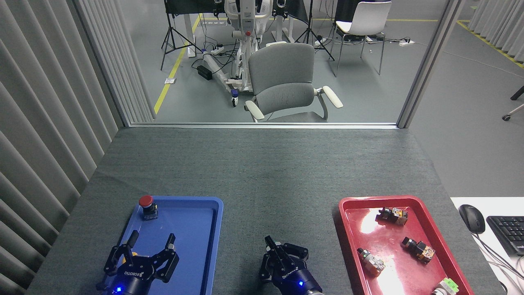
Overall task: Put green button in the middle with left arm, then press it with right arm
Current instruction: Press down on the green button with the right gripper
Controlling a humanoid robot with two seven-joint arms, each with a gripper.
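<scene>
The green button is hidden; my right gripper [270, 242] stands over the spot on the dark grey mat [262, 180] between the two trays, its fingers drawn together into a point, so it looks shut. My left gripper [152, 237] hangs open over the near part of the blue tray [196, 221], with nothing between its fingers. A bit of a yellow cap [133, 254] shows under its left finger.
A red-capped button [146, 206] stands in the blue tray's far left corner. The red tray [348, 229] at the right holds several small switch parts. A mouse [471, 218] and a keyboard [509, 233] lie on a white desk at the far right.
</scene>
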